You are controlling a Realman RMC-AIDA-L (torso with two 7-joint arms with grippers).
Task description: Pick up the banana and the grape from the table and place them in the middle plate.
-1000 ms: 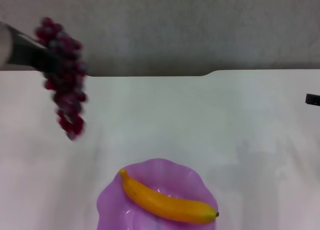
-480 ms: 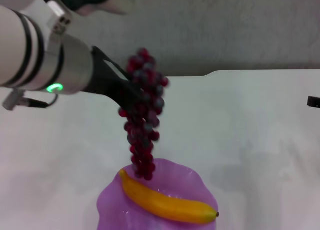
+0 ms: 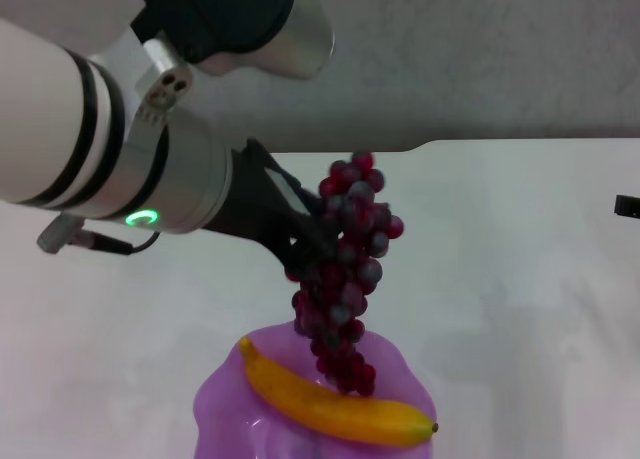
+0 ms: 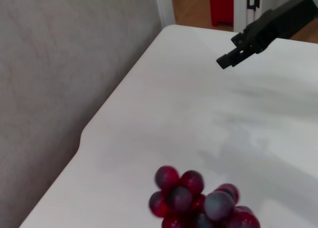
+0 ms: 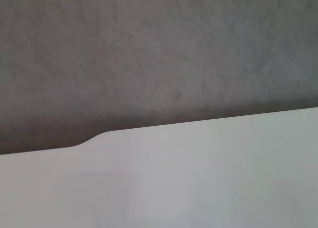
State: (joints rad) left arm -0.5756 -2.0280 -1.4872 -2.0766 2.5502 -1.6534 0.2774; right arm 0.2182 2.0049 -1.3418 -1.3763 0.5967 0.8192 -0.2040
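Observation:
My left gripper (image 3: 305, 241) is shut on the grape (image 3: 345, 269), a bunch of dark red-purple grapes hanging in the air; its lower end dangles just over the middle plate (image 3: 395, 364). The bunch's top shows in the left wrist view (image 4: 201, 200). The banana (image 3: 330, 404) lies across the light purple scalloped plate at the near edge of the table (image 3: 500, 259). My right gripper (image 3: 627, 205) is only a dark tip at the right edge; it also shows in the left wrist view (image 4: 229, 59).
The white table has a shallow notch (image 3: 420, 145) in its far edge, also seen in the right wrist view (image 5: 94, 138). A grey wall (image 3: 450, 49) stands behind it.
My left arm has swung in from the far left toward the middle, carrying the grape bunch until it hangs over the plate and banana. The banana, plate and right gripper have not moved.

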